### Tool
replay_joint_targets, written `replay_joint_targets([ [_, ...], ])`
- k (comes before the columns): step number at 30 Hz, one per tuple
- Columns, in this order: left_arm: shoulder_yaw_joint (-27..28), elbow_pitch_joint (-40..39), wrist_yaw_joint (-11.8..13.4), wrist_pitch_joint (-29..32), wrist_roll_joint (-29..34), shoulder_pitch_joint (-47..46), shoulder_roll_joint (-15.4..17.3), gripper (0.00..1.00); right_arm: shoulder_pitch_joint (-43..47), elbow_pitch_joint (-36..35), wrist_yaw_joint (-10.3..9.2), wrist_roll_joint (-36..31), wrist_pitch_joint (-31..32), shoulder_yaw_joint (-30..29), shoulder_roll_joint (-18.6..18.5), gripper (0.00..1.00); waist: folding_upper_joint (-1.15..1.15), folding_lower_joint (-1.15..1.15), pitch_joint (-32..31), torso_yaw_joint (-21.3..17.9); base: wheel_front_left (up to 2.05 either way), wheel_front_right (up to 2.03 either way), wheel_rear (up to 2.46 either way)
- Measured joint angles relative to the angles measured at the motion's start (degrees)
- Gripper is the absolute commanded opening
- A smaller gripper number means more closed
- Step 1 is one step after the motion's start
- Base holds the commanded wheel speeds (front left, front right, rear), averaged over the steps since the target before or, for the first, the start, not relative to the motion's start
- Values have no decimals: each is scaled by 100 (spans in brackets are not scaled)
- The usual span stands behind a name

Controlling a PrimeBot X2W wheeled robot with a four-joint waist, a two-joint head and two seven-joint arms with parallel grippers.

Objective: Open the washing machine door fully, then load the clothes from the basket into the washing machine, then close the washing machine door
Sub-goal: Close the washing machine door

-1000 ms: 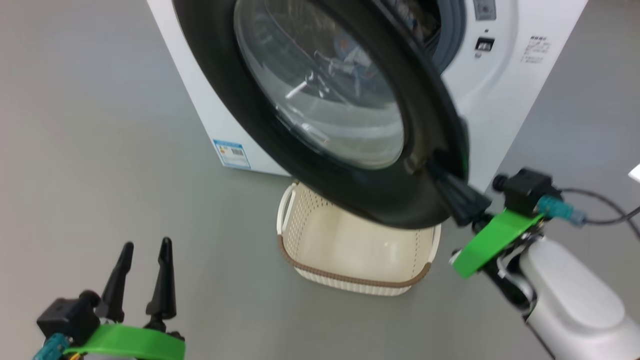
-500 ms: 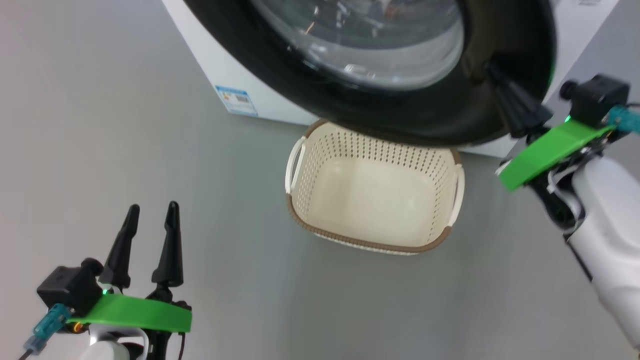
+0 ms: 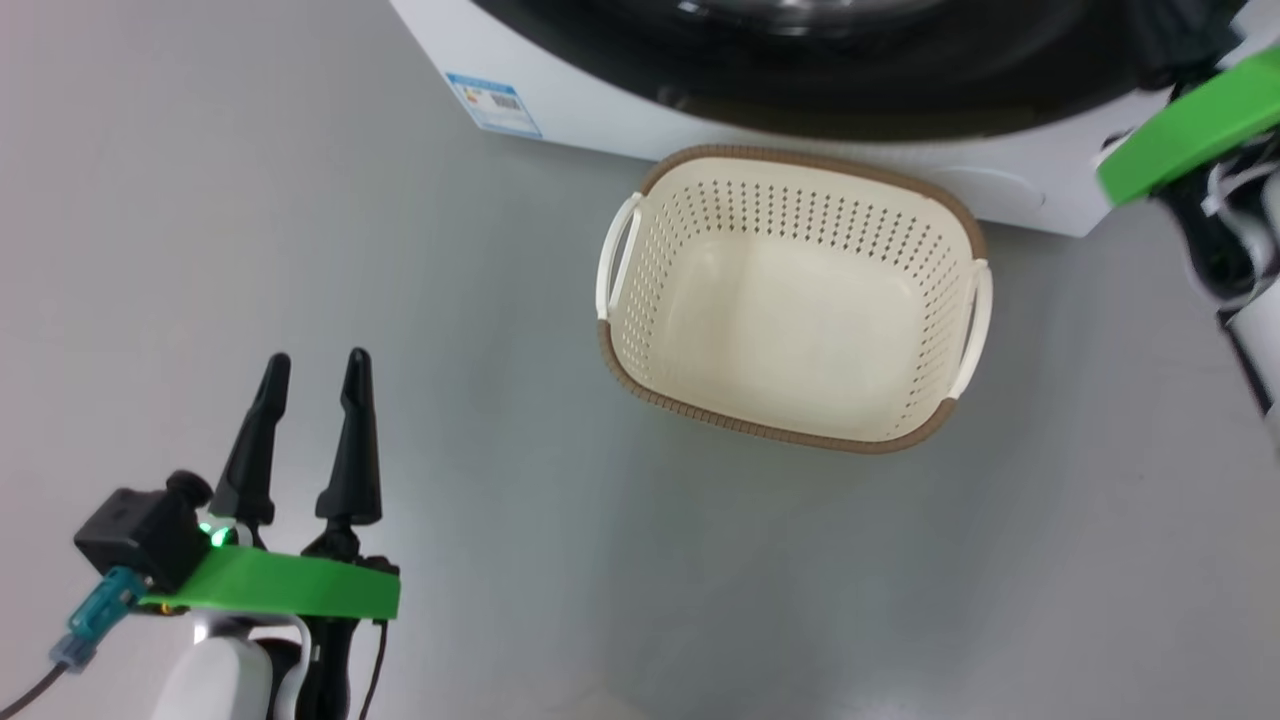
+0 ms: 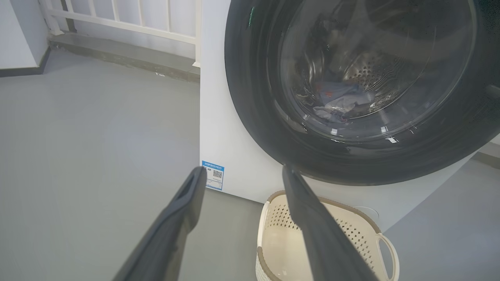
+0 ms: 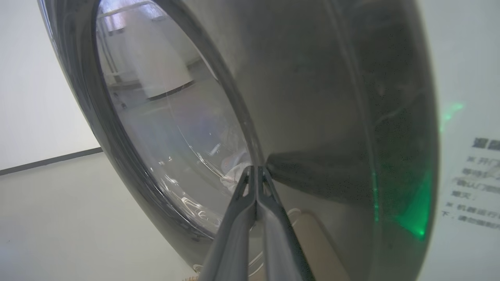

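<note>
The washing machine [image 4: 218,128] stands white ahead, and its door [image 4: 254,101] with the glossy black rim lies close against its front. Through the glass, the clothes [image 4: 338,97] lie as a bluish heap in the steel drum. The cream basket [image 3: 790,300] sits on the floor before the machine and holds nothing. My right gripper [image 5: 256,169] is shut, its tips pressed on the door [image 5: 312,97] rim beside the window. My left gripper [image 3: 315,365] hangs open at the lower left over bare floor, well apart from the basket [image 4: 324,234]. In the left wrist view, the left gripper [image 4: 242,175] holds nothing.
A blue label [image 3: 495,100] marks the machine's lower corner. Grey floor [image 3: 300,200] spreads to the left and in front. A white railing [image 4: 129,19] on a low sill runs behind the machine. My right arm's green bracket [image 3: 1190,120] sits at the upper right.
The door has swung toward the machine's front with my shut right gripper pushing on its rim. The head camera has tilted down, so the basket now shows whole. My left gripper stays open.
</note>
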Motion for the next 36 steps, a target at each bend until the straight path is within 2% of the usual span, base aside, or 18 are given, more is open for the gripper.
replay_joint_targets([
  [8,-41,-23,0,0,-11,-136,-48,100,-472,379,53,-11,0,-181,58,0,0,0,246,112,0,0,0],
  [23,-104,69,-1,0,-15,-164,-43,100,-250,382,36,-52,0,-289,156,2,0,0,-30,25,0,0,0],
  [24,-107,77,-1,0,-15,-163,-42,100,-188,353,29,-52,0,-288,157,30,0,0,-68,11,0,0,0],
  [26,-108,96,-1,0,-15,-162,-35,100,-20,240,15,-51,-1,-289,179,100,0,0,-152,-20,0,0,0],
  [36,-138,205,0,0,-15,-48,135,100,1214,-599,15,0,-1,-464,517,100,0,0,-755,-342,0,0,0],
])
